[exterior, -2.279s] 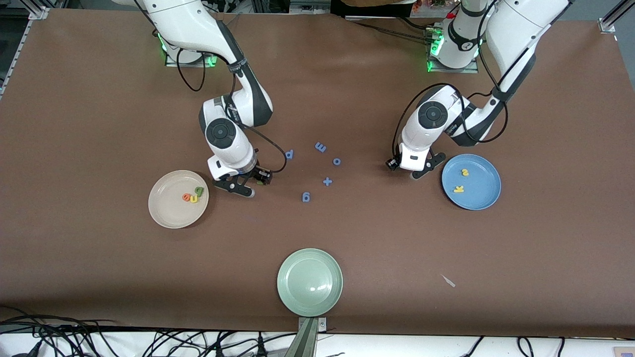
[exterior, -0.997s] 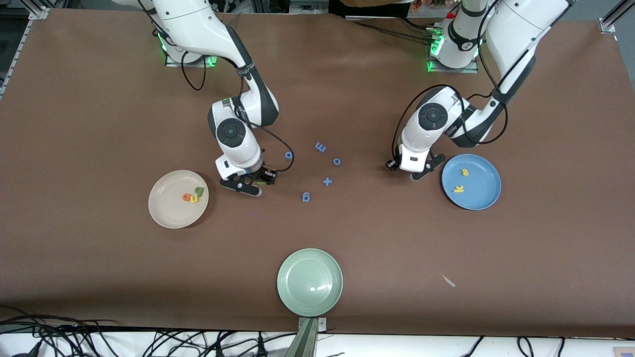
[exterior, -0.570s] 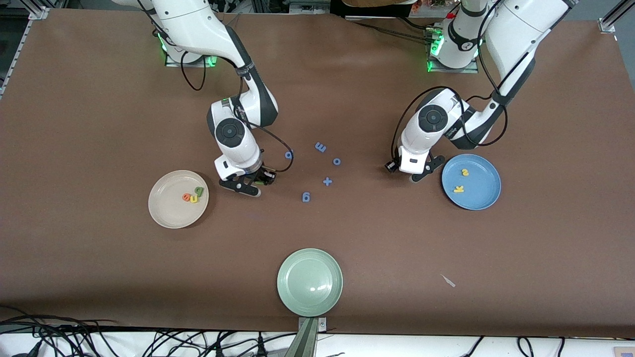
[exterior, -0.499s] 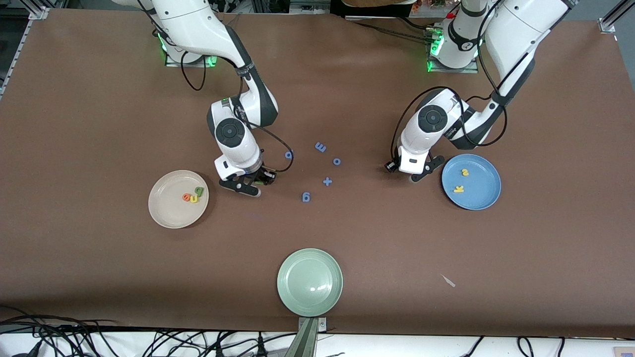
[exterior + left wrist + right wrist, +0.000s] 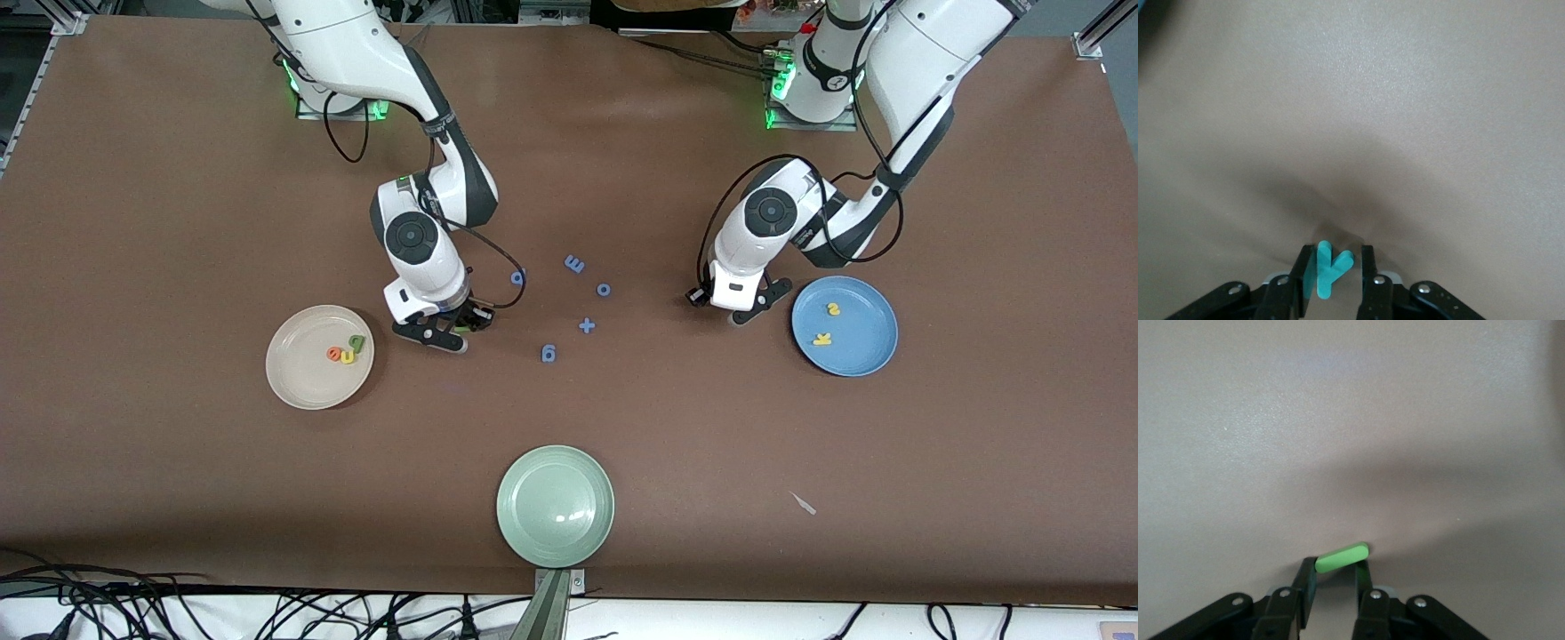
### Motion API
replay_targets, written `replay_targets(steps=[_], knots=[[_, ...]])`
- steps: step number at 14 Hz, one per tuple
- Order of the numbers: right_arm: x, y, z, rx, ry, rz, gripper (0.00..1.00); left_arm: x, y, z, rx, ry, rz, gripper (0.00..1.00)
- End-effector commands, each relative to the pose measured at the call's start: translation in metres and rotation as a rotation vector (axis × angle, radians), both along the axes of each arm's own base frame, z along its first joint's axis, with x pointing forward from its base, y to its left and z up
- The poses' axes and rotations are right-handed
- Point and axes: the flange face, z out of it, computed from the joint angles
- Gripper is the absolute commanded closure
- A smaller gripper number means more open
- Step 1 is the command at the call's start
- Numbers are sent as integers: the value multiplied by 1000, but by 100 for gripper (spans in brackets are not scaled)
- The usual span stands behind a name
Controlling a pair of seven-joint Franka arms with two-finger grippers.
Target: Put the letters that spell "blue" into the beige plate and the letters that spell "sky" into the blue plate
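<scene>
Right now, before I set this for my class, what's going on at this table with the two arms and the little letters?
Two arms are sorting foam letters onto plates. The left gripper is closing around the teal y on the table beside the blue plate, which holds the yellow s and k. The right gripper is closing on the thin green l beside the beige plate, which holds the orange e, yellow u and green b.

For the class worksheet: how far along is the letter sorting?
Done: e, u, b in the beige plate; s, k in the blue plate. In hand: right end effector grips green l. Left end effector still open around teal y. Left: plating both.
</scene>
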Motion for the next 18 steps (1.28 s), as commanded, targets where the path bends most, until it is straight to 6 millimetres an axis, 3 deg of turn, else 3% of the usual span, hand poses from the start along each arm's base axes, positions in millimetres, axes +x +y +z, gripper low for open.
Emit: replay_targets(steps=[1, 7, 8, 11, 12, 14, 16, 18], knots=[[6, -8, -4, -6, -20, 9, 63, 4, 0, -2, 1, -1, -16, 65], [9, -17, -3, -13, -21, 43, 72, 6, 3, -2, 3, 0, -7, 67], [9, -17, -3, -12, -22, 41, 74, 7, 5, -2, 3, 0, -2, 72], [9, -17, -2, -11, -21, 42, 94, 12, 20, 3, 36, 17, 17, 92], [10, -18, -1, -10, -22, 42, 100, 15, 25, 6, 43, 14, 22, 95], [12, -20, 2, -11, -26, 41, 100, 21, 35, 11, 44, 6, 45, 96], [24, -32, 21, -12, -34, 49, 100, 30, 40, 24, 37, 11, 71, 96], [44, -58, 45, -36, 0, 98, 100, 65, 50, 62, 36, 39, 113, 96]])
